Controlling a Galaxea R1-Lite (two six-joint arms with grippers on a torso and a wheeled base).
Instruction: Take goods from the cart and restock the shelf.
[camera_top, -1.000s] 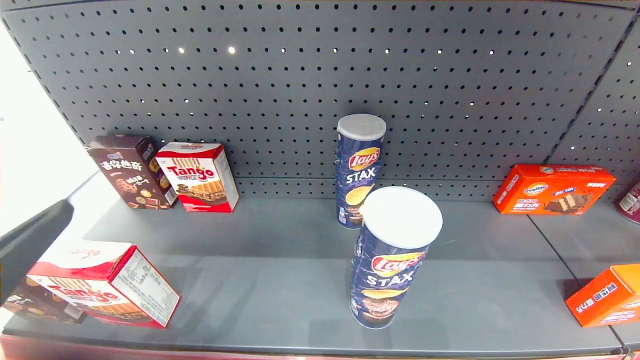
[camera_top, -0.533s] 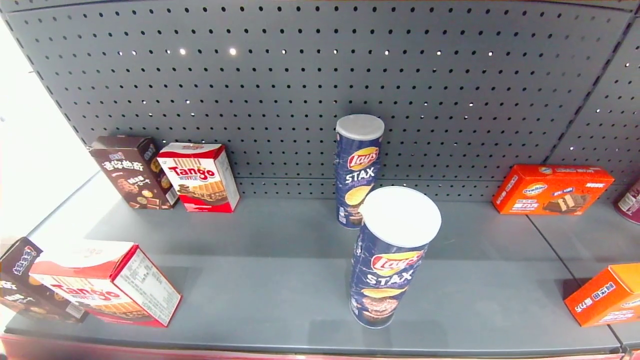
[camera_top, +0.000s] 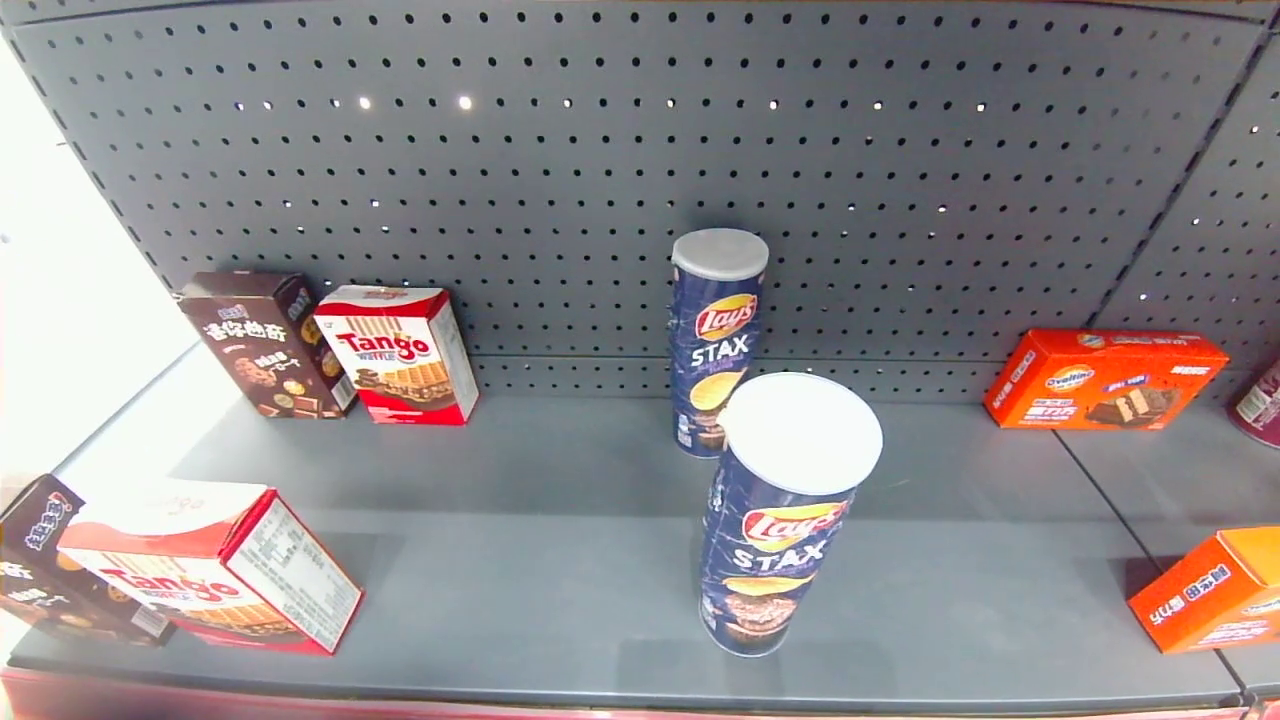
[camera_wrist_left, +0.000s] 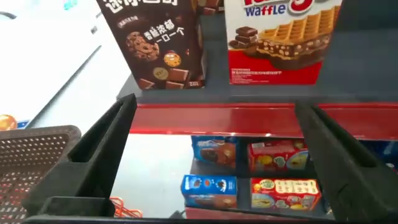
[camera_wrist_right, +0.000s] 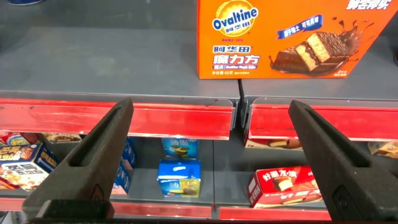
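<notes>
**Head view.** A grey perforated steel back panel (camera_top: 600, 150) rises behind a flat grey metal shelf (camera_top: 560, 560). At the far left a dark brown cardboard biscuit box (camera_top: 265, 340) stands upright, touching a red-and-white cardboard wafer box (camera_top: 400, 352) on its right. At the near left a second red-and-white wafer box (camera_top: 215, 570) stands tilted, with a second dark brown box (camera_top: 45, 570) just beside it at the shelf end. At centre two dark blue cylindrical crisp cans stand upright with pale round lids. The far can (camera_top: 715, 340) is against the panel. The near can (camera_top: 780, 520) is in front of it. A glossy orange rectangular box (camera_top: 1105, 378) lies far right, and another orange box (camera_top: 1205, 590) lies near right.

**Left wrist view.** The left gripper (camera_wrist_left: 214, 107) has its two black angular fingers spread wide, with nothing between them. It faces the shelf's red front strip (camera_wrist_left: 217, 118), with the brown box and the wafer box beyond. Blue and red packs (camera_wrist_left: 211, 186) fill the tier beneath. A dark mesh plastic basket (camera_wrist_left: 37, 155) sits to one side.

**Right wrist view.** The right gripper (camera_wrist_right: 211, 104) is likewise fully spread and empty. It faces the red strip below an upright orange box (camera_wrist_right: 280, 37).
</notes>
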